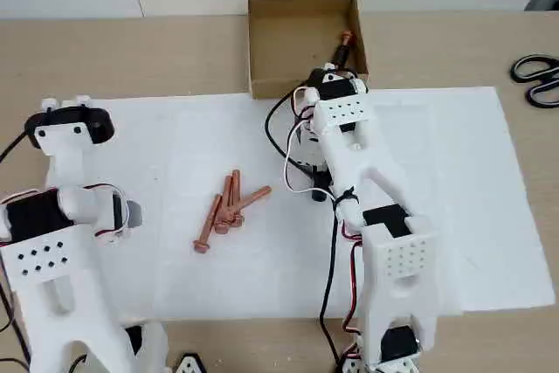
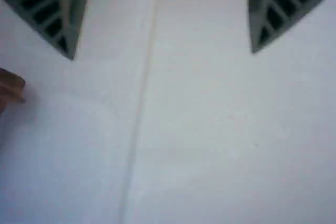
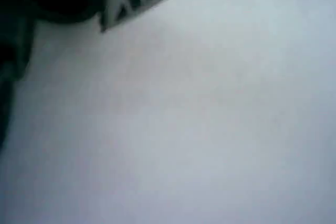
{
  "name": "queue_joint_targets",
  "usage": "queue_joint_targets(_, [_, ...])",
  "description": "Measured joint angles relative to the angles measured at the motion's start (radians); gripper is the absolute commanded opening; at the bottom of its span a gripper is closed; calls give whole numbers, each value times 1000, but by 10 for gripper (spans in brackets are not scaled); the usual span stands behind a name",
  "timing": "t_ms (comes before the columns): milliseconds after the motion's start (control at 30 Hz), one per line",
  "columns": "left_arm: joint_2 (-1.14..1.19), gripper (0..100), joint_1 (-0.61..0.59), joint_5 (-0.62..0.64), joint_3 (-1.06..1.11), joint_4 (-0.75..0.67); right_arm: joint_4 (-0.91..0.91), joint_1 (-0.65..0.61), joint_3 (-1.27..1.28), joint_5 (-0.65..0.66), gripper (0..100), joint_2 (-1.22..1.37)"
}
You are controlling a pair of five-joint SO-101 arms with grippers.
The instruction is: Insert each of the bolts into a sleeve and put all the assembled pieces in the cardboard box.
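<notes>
Several copper bolts [image 1: 229, 207] lie in a loose bunch on the white sheet [image 1: 454, 172], between the two arms. The open cardboard box [image 1: 297, 41] stands at the back, by the sheet's far edge. My right gripper [image 1: 336, 76] is at the box's front right corner, and a copper bolt [image 1: 345, 44] sticks out past it along the box's right wall; whether it is held is unclear. My left gripper [image 1: 70, 124] is at the sheet's left end. In the left wrist view it [image 2: 161, 51] stands open over bare sheet, with a copper piece [image 2: 10, 88] at the edge.
Black-handled scissors [image 1: 537, 76] lie on the wooden table at the far right. Loose cables [image 1: 293, 155] hang beside the right arm. Bare sheet lies to the right of that arm.
</notes>
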Motion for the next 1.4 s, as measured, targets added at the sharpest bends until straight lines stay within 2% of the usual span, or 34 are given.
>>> queue_joint_targets(133, [0,205,0,0,0,0,32,-2,-25,2,39,6])
queue_joint_targets(267, [0,205,0,2,0,0,143,-32,-49,2,35,-18])
queue_joint_targets(533, [0,205,0,-2,0,0,166,-21,-49,2,35,-299])
queue_joint_targets(633, [0,205,0,0,0,0,167,44,-49,2,35,-385])
queue_joint_targets(800, [0,205,0,0,0,0,169,259,-44,3,35,-439])
queue_joint_targets(900, [0,205,0,0,0,0,172,341,0,132,35,-439])
queue_joint_targets(967, [0,205,0,2,0,0,172,348,44,281,35,-439])
queue_joint_targets(1033, [0,205,0,0,0,0,172,348,98,373,35,-442])
queue_joint_targets(1167, [0,205,0,2,0,0,170,348,180,446,35,-443])
queue_joint_targets(1400, [0,205,0,0,0,0,107,330,215,468,40,-443])
